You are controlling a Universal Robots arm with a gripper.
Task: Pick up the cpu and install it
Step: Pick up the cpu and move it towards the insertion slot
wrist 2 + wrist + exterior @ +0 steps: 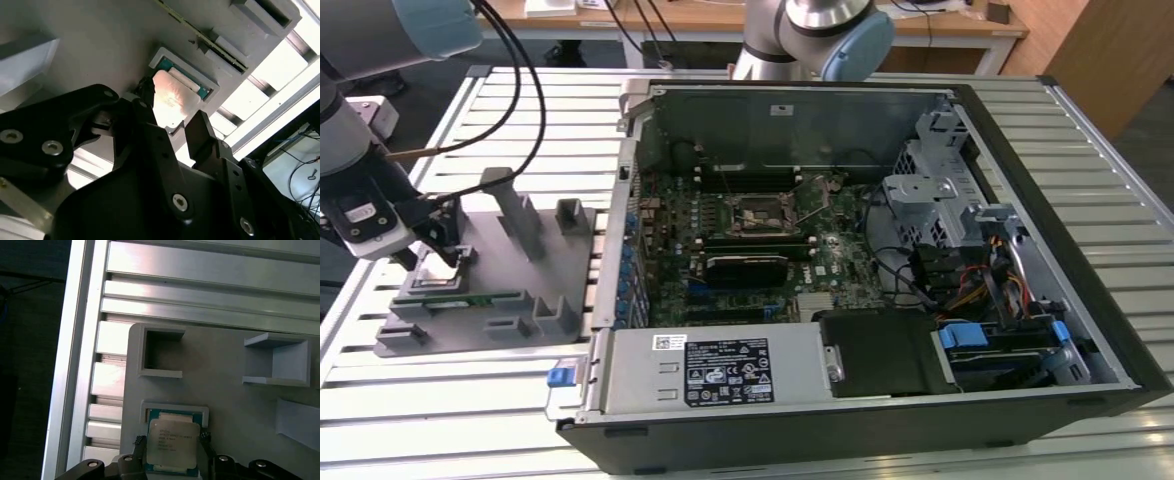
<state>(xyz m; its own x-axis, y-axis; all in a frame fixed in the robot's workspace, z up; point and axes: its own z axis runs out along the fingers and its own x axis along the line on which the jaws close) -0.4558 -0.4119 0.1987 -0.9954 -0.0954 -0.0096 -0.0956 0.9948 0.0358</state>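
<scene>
One cpu (171, 442) tight in gripper (172, 446)

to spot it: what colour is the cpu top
The cpu top is silver-grey; first wrist view best.

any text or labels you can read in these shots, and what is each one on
Lid of the cpu, first wrist view: several lines of dark print, too blurred to read.
Large black label on the grey metal box, exterior view: symbols and fine print, too small to read.
Small white sticker on the same box: too small to read.
Nothing here can be quoted with confidence.
</scene>
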